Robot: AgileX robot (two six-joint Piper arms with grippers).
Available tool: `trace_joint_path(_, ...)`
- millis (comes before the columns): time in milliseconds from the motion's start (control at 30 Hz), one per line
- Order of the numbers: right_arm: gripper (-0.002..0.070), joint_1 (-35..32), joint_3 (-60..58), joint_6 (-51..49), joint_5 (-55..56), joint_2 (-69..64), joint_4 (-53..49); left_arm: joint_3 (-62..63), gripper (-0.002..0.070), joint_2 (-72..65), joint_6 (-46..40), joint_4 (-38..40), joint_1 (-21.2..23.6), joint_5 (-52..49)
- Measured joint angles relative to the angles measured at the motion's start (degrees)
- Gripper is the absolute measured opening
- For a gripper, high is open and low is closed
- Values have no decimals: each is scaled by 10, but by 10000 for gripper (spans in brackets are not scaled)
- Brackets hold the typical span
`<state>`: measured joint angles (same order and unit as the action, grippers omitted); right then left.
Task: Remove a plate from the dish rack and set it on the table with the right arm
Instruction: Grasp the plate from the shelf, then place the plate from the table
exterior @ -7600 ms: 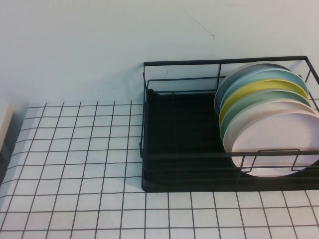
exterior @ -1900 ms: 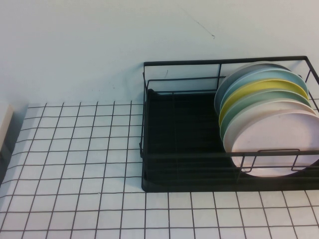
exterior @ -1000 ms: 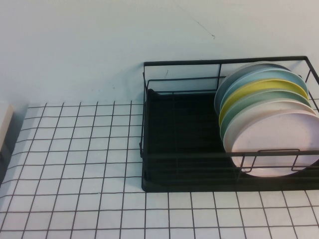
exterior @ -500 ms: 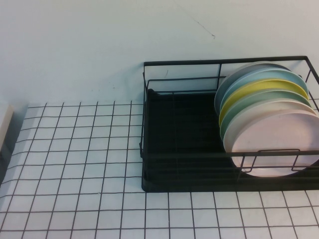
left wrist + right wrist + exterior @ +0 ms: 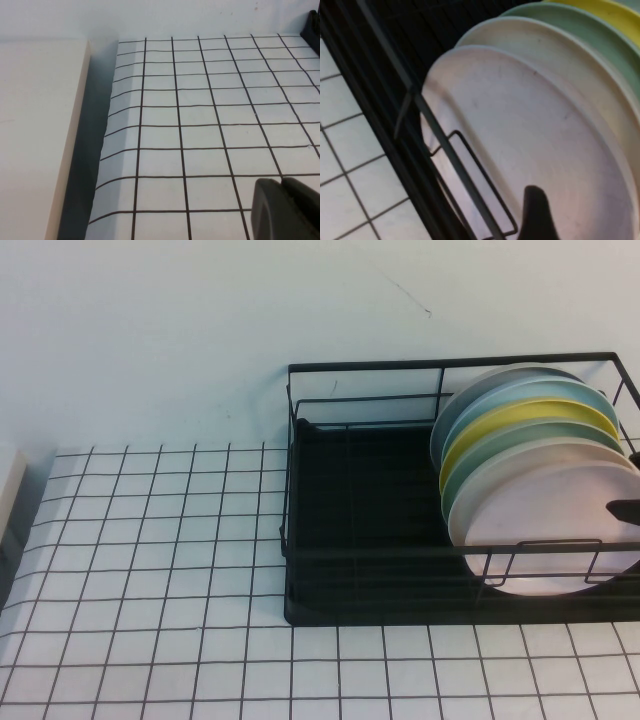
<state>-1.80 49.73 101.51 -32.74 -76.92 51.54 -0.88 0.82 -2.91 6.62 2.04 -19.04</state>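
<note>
The pale pink plate (image 5: 550,525) (image 5: 530,130) stands upright at the front of a row of plates, in the right end of the black wire dish rack (image 5: 450,364) (image 5: 435,125). My right gripper (image 5: 630,483) reaches in from the right edge, just in front of the plate's face. Its jaws stand apart, open, with nothing between them. In the right wrist view one dark finger (image 5: 537,215) shows against the plate. My left gripper (image 5: 281,200) hovers shut and empty over the gridded table (image 5: 200,125) (image 5: 150,570), far left of the rack.
Behind the pink plate stand a cream plate (image 5: 540,455), a green plate (image 5: 520,435), a yellow plate (image 5: 520,415) and a blue plate (image 5: 530,392). The rack's left half (image 5: 360,490) holds no plates. A pale board (image 5: 40,140) lies beyond the table's left edge.
Dark fingertips of my right gripper have come into the high view at the right edge, before the pink plate. No arm showed there earlier. Plates and rack have not moved.
</note>
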Motion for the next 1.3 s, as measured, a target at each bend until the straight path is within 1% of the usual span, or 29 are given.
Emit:
trace_joint_path(100,416,0,10,18,23,-26,2,0,-3,0,0,0,0,0)
trace_joint_path(233,381,0,16,36,49,-48,2,0,-3,0,0,0,0,0)
trace_joint_path(367,323,0,16,52,59,-71,9,0,-3,0,0,0,0,0)
trace_joint_path(533,249,0,16,75,77,-94,45,0,-3,0,0,0,0,0)
trace_joint_path(633,172,0,16,84,89,-98,51,0,-3,0,0,0,0,0)
trace_joint_path(700,92,0,16,91,95,-98,51,0,-3,0,0,0,0,0)
trace_joint_path(733,77,0,16,96,95,-98,50,0,-4,0,0,0,0,0)
trace_joint_path(1033,69,3,35,99,88,-51,85,0,-3,0,0,0,0,0)
trace_joint_path(1300,63,3,86,91,52,30,176,0,-3,0,0,0,0,0)
